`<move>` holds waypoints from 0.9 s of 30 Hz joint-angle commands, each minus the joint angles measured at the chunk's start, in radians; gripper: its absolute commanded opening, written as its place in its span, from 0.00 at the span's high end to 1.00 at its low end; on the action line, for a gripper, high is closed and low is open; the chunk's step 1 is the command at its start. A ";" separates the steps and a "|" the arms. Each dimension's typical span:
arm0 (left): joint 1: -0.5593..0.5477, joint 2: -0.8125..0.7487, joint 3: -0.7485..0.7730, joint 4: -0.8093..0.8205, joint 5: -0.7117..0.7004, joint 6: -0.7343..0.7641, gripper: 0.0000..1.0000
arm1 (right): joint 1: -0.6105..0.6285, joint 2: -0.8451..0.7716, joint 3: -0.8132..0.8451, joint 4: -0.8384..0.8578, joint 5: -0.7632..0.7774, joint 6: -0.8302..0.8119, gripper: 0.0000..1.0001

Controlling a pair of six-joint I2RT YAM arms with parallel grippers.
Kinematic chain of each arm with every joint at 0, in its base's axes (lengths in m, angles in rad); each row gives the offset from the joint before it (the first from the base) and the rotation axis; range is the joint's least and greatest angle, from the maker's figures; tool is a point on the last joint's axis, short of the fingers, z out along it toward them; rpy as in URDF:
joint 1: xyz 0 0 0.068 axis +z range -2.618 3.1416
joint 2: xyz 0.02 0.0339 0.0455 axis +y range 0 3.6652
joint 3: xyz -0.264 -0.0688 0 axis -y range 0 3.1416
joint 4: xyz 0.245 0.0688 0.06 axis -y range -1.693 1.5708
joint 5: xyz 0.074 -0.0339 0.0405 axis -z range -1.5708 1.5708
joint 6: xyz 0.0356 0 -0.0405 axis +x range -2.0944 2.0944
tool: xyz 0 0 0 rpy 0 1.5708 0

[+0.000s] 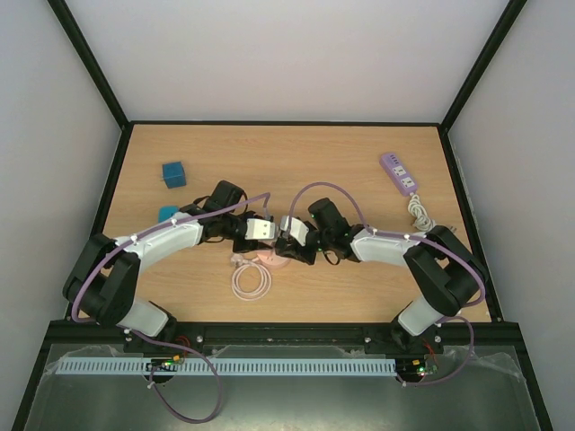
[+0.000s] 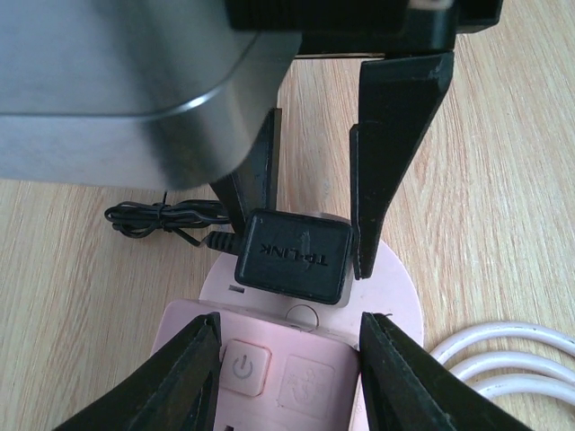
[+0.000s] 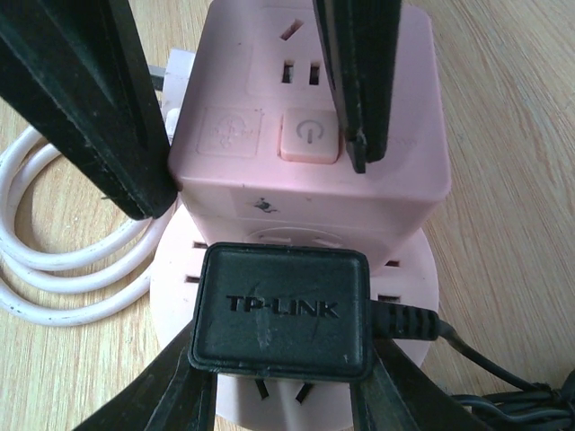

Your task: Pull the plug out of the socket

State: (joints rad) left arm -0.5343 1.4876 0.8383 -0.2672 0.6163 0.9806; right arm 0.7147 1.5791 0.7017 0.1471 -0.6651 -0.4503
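**Plug and socket clamped between both arms**

At the left of the wooden table (image 1: pixel 296 162), in the top view, two blue blocks (image 1: pixel 173 173) are lying well apart from the work. One is behind your left arm and the other is just beside it.

Your left gripper (image 2: pixel 289 321) is reaching in to the centre and is clenching the pink socket (image 3: pixel 395 193). In the left wrist view its two fingers (image 2: pixel 193 377) are flanking the cube-shaped part, with the power button showing between them. In the right wrist view one of these fingers is pressing the cube's side while the other is crossing in front of its buttoned face.

A white coiled cable (image 1: pixel 251 281) is lying on the table just in front of the socket.

The black plug (image 2: pixel 292 256), marked TP-LINK, is sitting on the round part of the socket, beside the cube. No gap is showing between plug and socket, and its pins are hidden. A thin black cable (image 2: pixel 153 215) is trailing from it across the table.

Your right gripper (image 3: pixel 280 359) is grasping this plug, its fingers bearing on two opposite sides.

Far right and towards the back, a purple power strip (image 1: pixel 399 173) with a white cord is lying well apart from both arms.
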 commanded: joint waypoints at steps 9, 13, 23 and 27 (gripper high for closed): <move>-0.006 0.079 -0.069 -0.132 -0.178 -0.005 0.56 | 0.020 -0.045 0.115 0.054 -0.111 0.172 0.90; -0.007 0.082 -0.069 -0.133 -0.179 -0.007 0.56 | 0.020 -0.083 0.074 0.054 -0.107 0.098 0.90; -0.008 0.095 -0.076 -0.132 -0.178 -0.017 0.56 | 0.013 -0.105 -0.046 0.180 -0.149 0.050 0.91; -0.017 0.097 -0.078 -0.130 -0.185 -0.020 0.56 | 0.011 -0.091 -0.020 0.165 -0.146 0.083 0.91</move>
State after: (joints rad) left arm -0.5491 1.4979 0.8364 -0.2398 0.5938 0.9787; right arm 0.7113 1.5417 0.6476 0.2066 -0.6556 -0.3855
